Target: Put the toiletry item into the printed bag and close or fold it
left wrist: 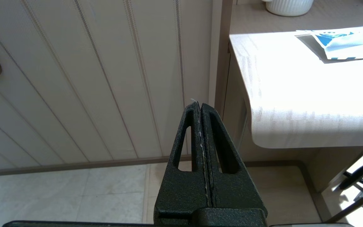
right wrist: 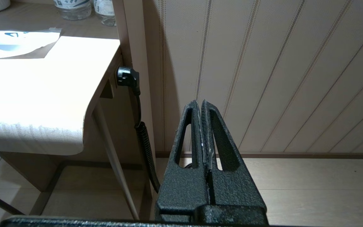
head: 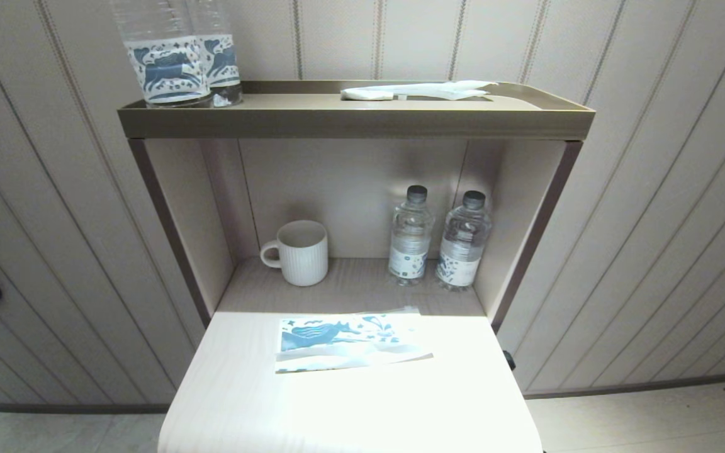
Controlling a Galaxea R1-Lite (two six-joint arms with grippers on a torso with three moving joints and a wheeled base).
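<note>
The shelving unit (head: 350,123) is seen whole only in the head view: a top tray, an open niche below it, and a pale table surface (head: 350,396) projecting forward. The printed bag (head: 343,343) lies flat on that surface near the niche edge, horse print upward, its near edge folded over. Whether the toothbrush is inside cannot be told; it is not seen as a separate item in any view. On the top tray, two clear bottles with blue horse labels (head: 177,63) stand at the left, and a flat white wrapped packet (head: 419,91) lies at the right. Inside the niche, a ribbed white mug (head: 299,253) stands at the left and two small water bottles (head: 438,242) stand side by side at the right.

Neither arm appears in the head view. The left gripper (left wrist: 199,105) is shown only by the left wrist view, held low beside the table's left edge above the floor, fingers pressed together on nothing. The right gripper (right wrist: 200,103) is shown only by the right wrist view, low beside the table's right edge, fingers likewise closed and empty. A black plug with coiled cable (right wrist: 128,77), under the table's right corner, is clear only there.
</note>
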